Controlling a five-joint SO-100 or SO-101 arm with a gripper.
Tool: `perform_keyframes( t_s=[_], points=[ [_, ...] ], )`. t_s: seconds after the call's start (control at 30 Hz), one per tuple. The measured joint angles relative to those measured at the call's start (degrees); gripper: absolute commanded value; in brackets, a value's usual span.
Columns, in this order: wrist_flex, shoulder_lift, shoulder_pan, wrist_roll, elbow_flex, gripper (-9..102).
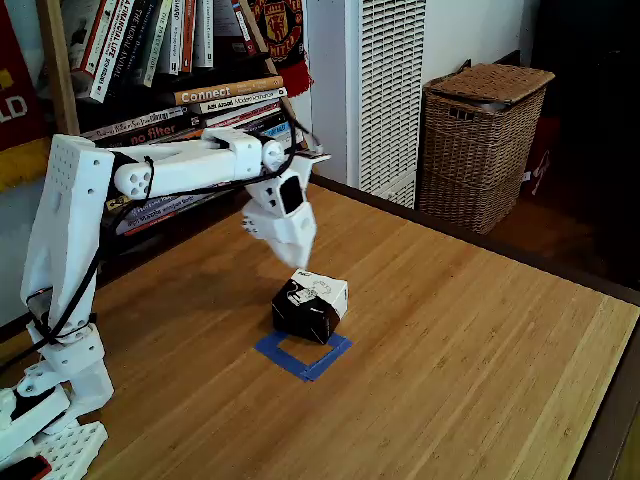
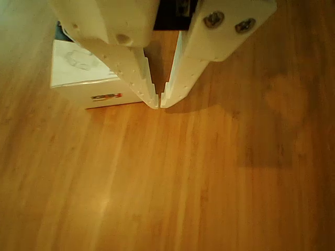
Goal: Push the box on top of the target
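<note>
Pincer [image 2: 159, 103] closed, tips together, nothing gripped; pressed against far edge of box [image 1: 310, 303], at its 12 o'clock in fixed view. Box on table [image 1: 470, 350], straddling far corner of target [image 1: 303, 354]; blue outline showing at box's 6 o'clock, wood visible in middle. In other view, box [image 2: 86, 73] at 10 o'clock from pincer tips, white face up, touching left finger. Wicker basket [image 1: 482, 140] on floor at 2 o'clock, well apart. Bookshelf [image 1: 180, 90] behind arm.
</note>
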Motion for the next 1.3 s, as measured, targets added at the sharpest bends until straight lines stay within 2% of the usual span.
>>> perform_keyframes(
  t_s=[0.53,1.3],
  points=[
    [1.14,0.35,-1.58,-0.35,2.29,0],
    [0.62,0.00,3.16,-4.31,-0.44,0]
  ],
)
